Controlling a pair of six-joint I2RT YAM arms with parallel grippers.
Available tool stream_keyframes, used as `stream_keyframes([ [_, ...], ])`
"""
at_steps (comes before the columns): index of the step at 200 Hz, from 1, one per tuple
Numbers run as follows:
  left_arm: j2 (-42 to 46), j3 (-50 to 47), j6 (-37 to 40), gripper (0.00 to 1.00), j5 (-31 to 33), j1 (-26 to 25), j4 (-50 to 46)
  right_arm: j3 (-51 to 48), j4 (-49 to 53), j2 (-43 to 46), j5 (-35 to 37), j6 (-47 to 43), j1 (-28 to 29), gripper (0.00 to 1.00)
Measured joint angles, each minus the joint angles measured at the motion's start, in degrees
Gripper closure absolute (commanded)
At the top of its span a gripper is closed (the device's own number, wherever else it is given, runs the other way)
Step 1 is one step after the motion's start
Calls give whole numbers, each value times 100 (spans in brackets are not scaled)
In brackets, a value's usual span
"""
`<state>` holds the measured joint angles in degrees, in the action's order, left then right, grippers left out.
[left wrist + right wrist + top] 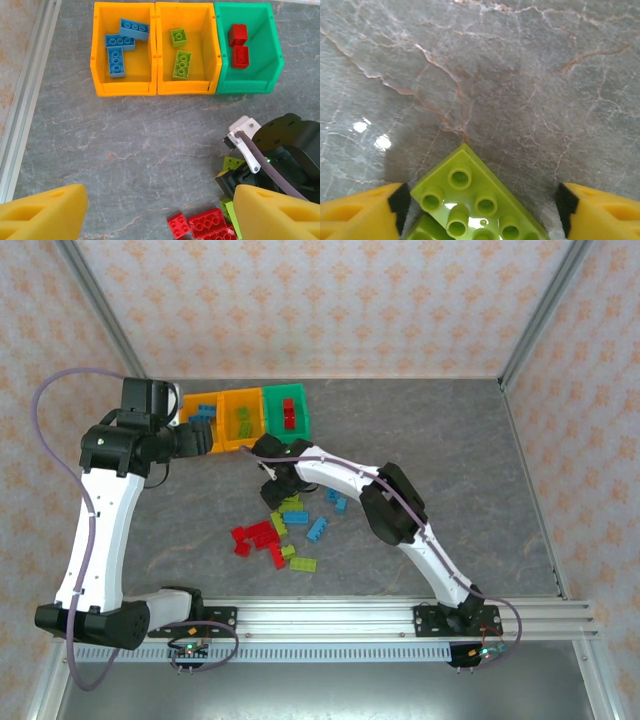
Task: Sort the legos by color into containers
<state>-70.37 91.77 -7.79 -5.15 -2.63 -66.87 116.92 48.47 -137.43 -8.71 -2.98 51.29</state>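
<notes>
At the legos' (262, 536) far edge, right gripper (480, 210) straddles a lime brick (465, 192), jaws open: best turn to meet its flat sides before closing; left gripper (160, 215) hangs open, empty, near the bins (187, 89).

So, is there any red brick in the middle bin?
No, the middle orange-yellow bin holds just two lime green bricks; the red bricks lie in the green bin.
</notes>
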Motion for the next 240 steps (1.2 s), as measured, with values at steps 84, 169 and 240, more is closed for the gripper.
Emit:
stream_keyframes([
  [84,-94,-157,-28,21,-173,0,76,39,240,-9,782,476,-175,60],
  [169,-90,-450,-199,20,-280,0,205,-730,-98,551,496,994,-992,65],
  [240,-70,-629,-643,20,-463,0,494,-328,-1628,1432,-511,2046,-955,65],
])
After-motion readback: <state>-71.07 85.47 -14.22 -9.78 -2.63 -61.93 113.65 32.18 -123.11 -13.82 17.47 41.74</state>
